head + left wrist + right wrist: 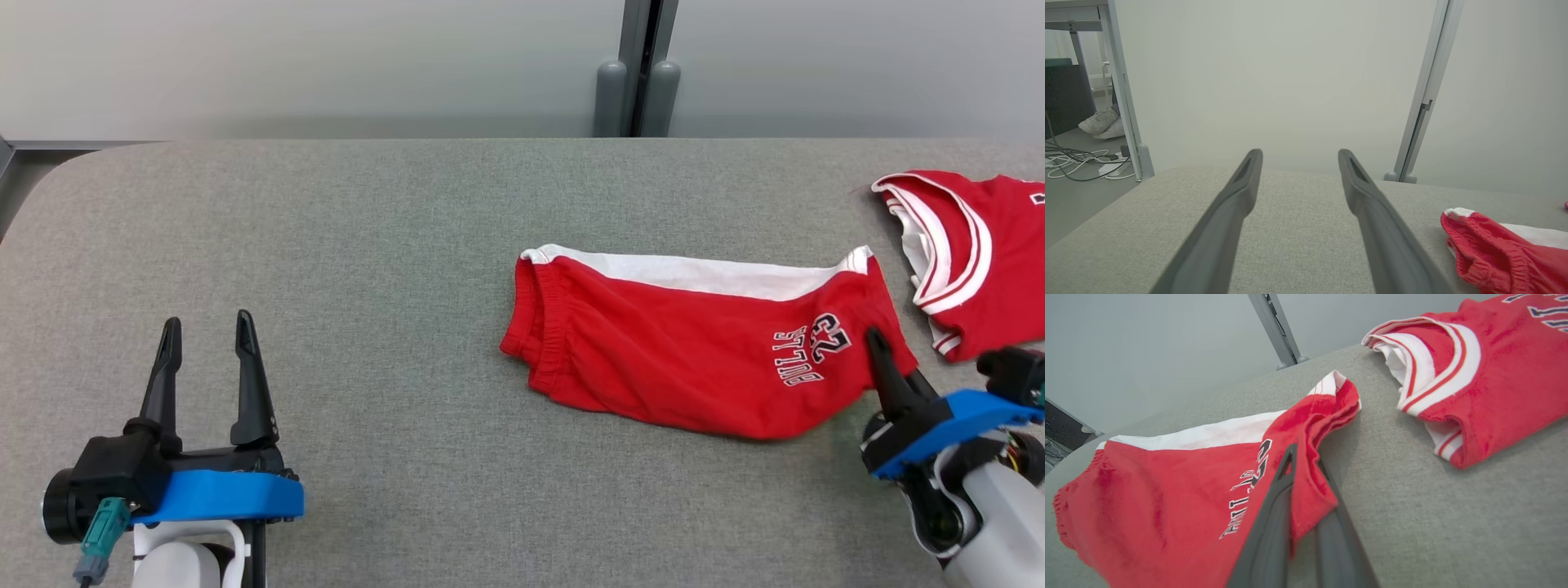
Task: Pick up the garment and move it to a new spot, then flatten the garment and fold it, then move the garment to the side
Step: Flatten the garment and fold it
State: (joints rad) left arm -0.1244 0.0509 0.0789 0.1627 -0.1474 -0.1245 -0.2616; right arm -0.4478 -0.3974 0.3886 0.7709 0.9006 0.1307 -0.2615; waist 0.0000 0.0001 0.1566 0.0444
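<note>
A: Position of red shorts, pls?

B: Flat on grey table, centre-right in head view. Folded lengthwise, w/ white strip along far edge. Long axis approx. left–right: waistband toward robot's left, leg hems toward its right.

A: Pincers?

B: Right gripper clamped on near-right hem corner, beside the "23" print. In right wrist view, one finger on top of cloth, other one below, cloth pinched between. Left gripper spread apart, holding nothing, raised at near-left, well apart from shorts.

A: So nearer arm = right?

B: Yes, by far. Sits at the hem end. Waistband end toward left arm, but w/ wide bare table between.

A: Step, in your judgement?

B: Probably another fold, bringing hem end over toward waistband. Looks folded lengthwise already, so mostly done, imo.

A: Room for moving?

B: Plenty to the left and toward far edge. Tight on the right: red jersey just beside hem end, not touching as far as visible. Right table edge out of frame, cannot tell.

A: Risk?

B: Possible opening or skewing of the fold when pulled from one corner only; limp cloth. Better to fold hem end over along long axis, low over table, away from jersey. Maybe also left arm to waistband for support.
</note>
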